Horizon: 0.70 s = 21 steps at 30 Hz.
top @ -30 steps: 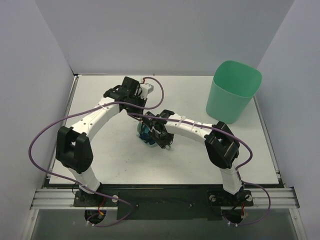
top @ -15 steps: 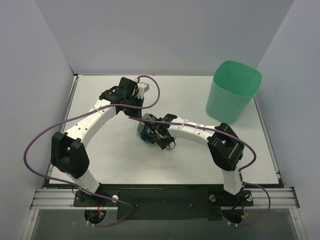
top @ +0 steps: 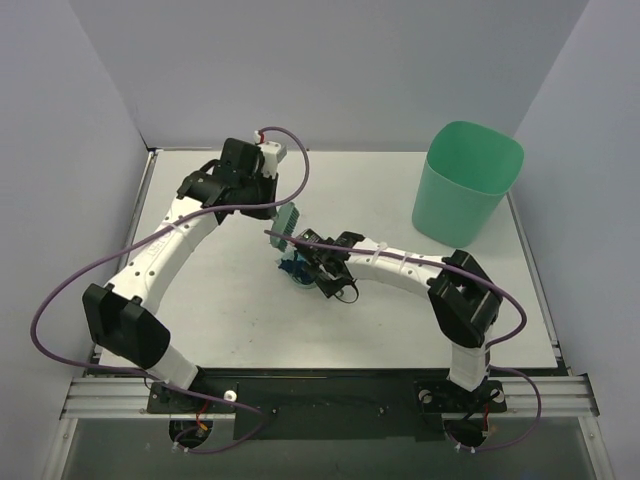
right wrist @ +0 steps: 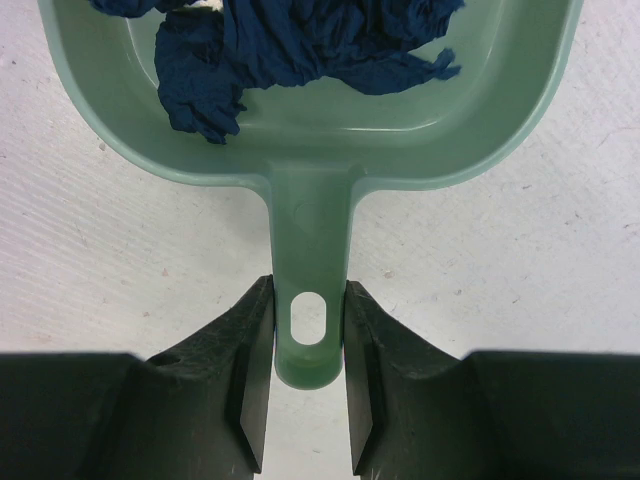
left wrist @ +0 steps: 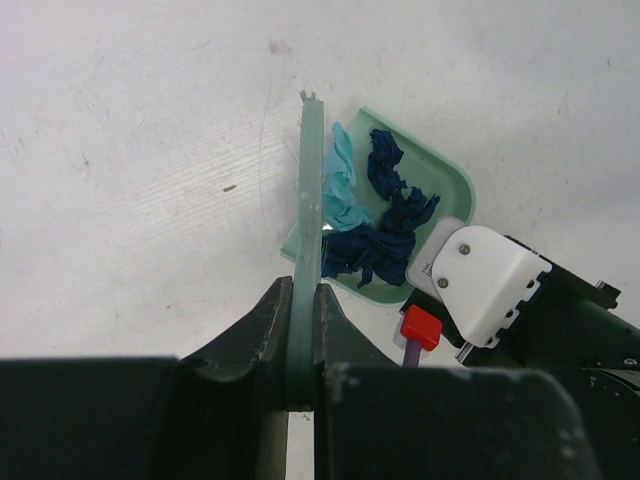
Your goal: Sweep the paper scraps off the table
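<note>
Navy and teal paper scraps (left wrist: 385, 225) lie heaped in a green dustpan (left wrist: 452, 178) resting on the white table (top: 200, 300). My right gripper (right wrist: 308, 300) is shut on the dustpan's handle (right wrist: 310, 250), and navy scraps (right wrist: 290, 50) fill the pan ahead of it. My left gripper (left wrist: 303, 295) is shut on the green hand brush (left wrist: 310, 200), which shows edge-on along the pan's left rim. From above, the brush (top: 288, 222) sits just behind the dustpan (top: 296, 270), between the left gripper (top: 272, 208) and the right gripper (top: 325, 270).
A tall green bin (top: 468, 195) stands at the table's back right corner. Grey walls close in the back and both sides. Purple cables loop off both arms above the table.
My left arm has drawn back and to the left, carrying the brush off the dustpan so it now shows behind it. The right arm with the dustpan has shifted only slightly.
</note>
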{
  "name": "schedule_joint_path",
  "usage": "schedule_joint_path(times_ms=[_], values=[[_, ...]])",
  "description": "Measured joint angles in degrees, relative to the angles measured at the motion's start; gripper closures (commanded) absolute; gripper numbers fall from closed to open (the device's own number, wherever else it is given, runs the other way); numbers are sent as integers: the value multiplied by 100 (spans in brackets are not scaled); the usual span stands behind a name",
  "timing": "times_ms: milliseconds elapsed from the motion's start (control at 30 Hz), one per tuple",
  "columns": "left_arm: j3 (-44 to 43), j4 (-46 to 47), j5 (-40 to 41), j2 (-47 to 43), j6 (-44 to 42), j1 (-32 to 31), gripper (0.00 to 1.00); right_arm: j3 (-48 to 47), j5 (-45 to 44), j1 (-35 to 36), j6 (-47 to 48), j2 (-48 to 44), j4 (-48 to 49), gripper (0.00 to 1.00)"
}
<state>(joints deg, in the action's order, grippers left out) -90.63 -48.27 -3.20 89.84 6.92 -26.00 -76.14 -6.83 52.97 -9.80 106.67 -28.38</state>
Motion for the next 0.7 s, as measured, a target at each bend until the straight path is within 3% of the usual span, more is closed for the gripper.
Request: schedule_joint_path(times_ms=[400,700], values=[[-466,-120,544,-48,98,68,100,214,-249,0,-72,-417,142,100],[-466,188,1056,-861,579,758,100,155,-573,-101,-345,-949,-151,100]])
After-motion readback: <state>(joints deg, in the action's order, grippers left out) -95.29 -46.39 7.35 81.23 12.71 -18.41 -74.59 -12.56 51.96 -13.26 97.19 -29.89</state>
